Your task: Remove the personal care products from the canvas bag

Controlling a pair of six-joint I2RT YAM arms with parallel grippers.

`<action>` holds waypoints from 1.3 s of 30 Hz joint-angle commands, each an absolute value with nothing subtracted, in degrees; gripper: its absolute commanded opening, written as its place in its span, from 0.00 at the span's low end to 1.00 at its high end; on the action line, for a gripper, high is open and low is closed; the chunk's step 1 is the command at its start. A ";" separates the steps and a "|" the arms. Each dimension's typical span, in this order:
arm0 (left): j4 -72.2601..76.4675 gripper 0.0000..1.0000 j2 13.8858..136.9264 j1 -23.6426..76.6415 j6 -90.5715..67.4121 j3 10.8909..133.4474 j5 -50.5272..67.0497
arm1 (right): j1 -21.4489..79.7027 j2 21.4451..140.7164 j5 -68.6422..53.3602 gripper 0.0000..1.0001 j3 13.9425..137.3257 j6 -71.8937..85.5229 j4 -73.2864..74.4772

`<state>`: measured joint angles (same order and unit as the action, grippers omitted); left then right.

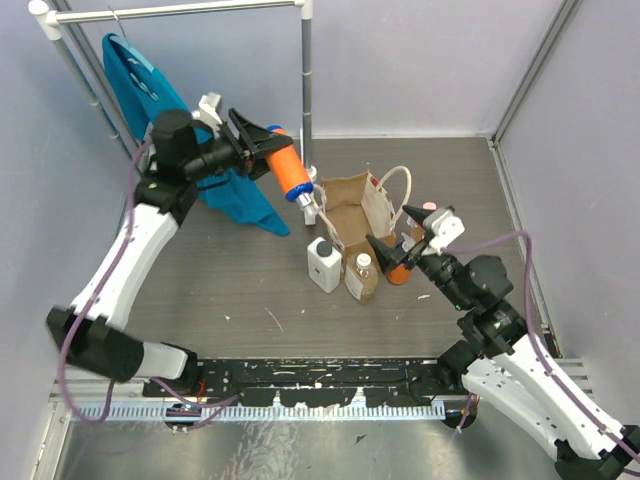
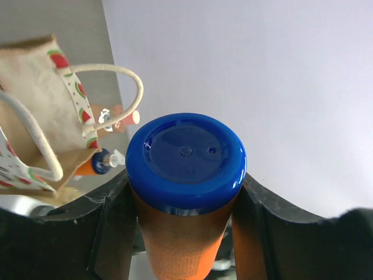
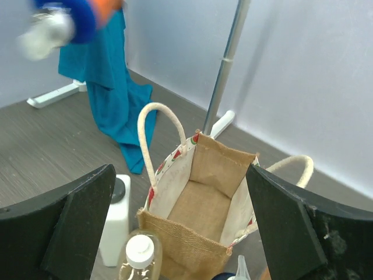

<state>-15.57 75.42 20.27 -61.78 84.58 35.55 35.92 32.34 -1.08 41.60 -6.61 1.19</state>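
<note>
1. The orange bottle with the blue band [image 1: 287, 168] is being held in the air over the far-middle part of the surface [image 1: 230, 290], just left of the canvas bag [image 1: 350, 205].
2. The fingers [image 2: 108, 233] of the left gripper [image 1: 262, 148] are being pressed against both sides of that bottle's orange body, just below its blue cap.
3. The canvas bag is being shown upright near the far edge, right of centre, with its mouth open and its pale cord handles arching up.
4. The white rectangular bottle [image 1: 322, 265] and the amber bottle [image 1: 362, 280] are being shown side by side on the surface, just beside the bag's near side, with the white one on the left.
5. A smaller orange bottle [image 1: 400, 272] is being partly hidden by the right gripper [image 1: 390, 226] at the bag's near-right corner.
6. The right fingers are being held wide apart, gripping nothing, just beside the bag's right side.
7. A teal cloth [image 1: 225, 195] is being hung from a rack [image 1: 306, 80] at the far-left corner.
</note>
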 commanded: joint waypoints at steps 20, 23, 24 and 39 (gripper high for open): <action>13.96 0.00 77.10 20.26 -120.17 76.67 43.03 | 51.94 47.42 -4.13 1.00 35.33 -39.71 -46.15; 14.84 0.00 74.27 20.36 -121.83 73.95 41.37 | 52.32 50.41 -4.57 1.00 35.96 -42.02 -53.38; 14.93 0.00 73.44 20.33 -122.38 73.39 40.83 | 52.38 51.90 -4.57 1.00 36.12 -43.01 -55.56; 11.34 0.00 69.07 22.61 -122.28 71.07 39.78 | 55.23 72.21 -12.49 1.00 52.46 -45.12 -70.98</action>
